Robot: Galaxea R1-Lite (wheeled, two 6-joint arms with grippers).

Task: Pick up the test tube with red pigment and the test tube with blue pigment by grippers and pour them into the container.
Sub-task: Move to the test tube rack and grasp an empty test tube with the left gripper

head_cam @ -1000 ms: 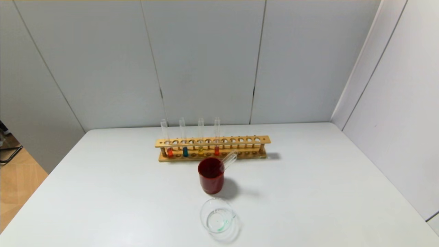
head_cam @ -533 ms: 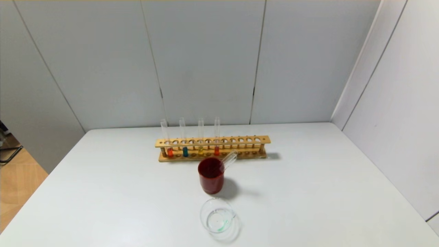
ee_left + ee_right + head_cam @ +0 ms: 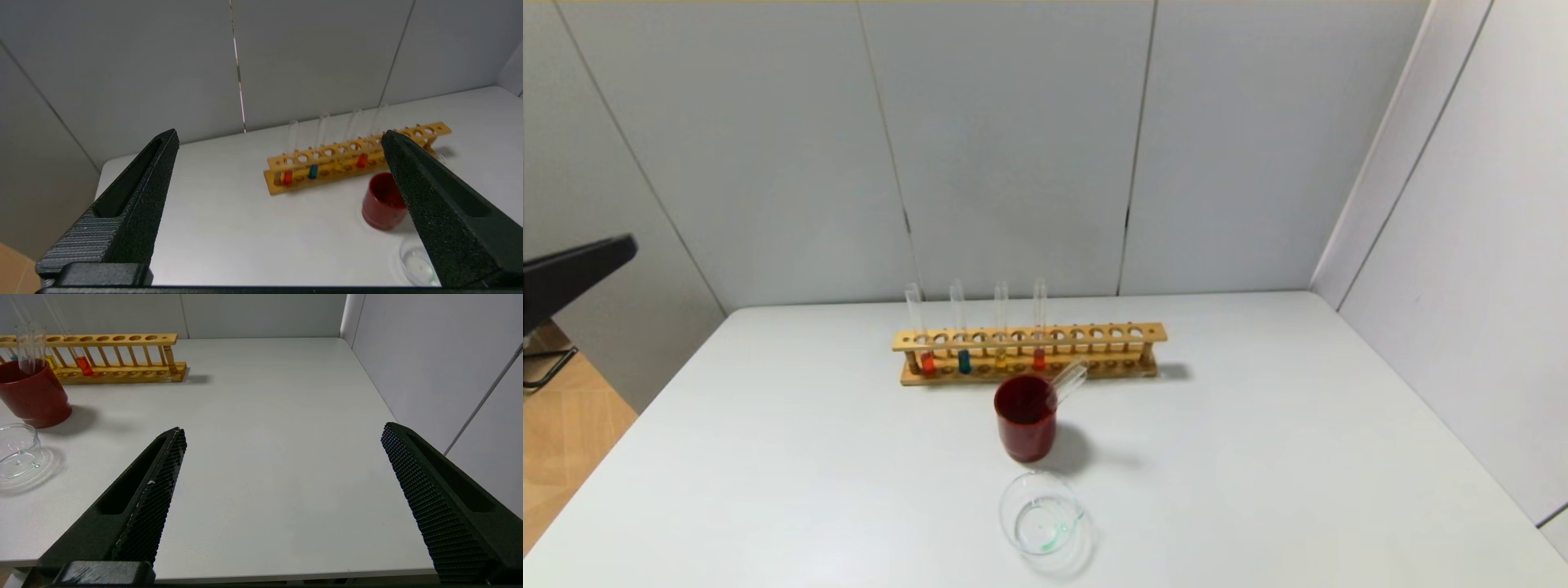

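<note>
You have a wooden rack (image 3: 1029, 353) at mid-frame on the white table (image 3: 1258, 457), holding four upright tubes: from the left a test tube with red pigment (image 3: 926, 359), the test tube with blue pigment (image 3: 964, 359), a yellow one (image 3: 1001, 357) and another red one (image 3: 1039, 357). Just below it stands a dark red cup (image 3: 1025, 418) with two empty tubes (image 3: 1068, 380) leaning out. The container (image 3: 1043, 516) sits below that. At the left edge, a black shape (image 3: 568, 273) is probably the left arm.

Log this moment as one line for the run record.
left gripper: open, raised off table's left | right gripper: open, empty | blue test tube: in rack | container: untouched
</note>
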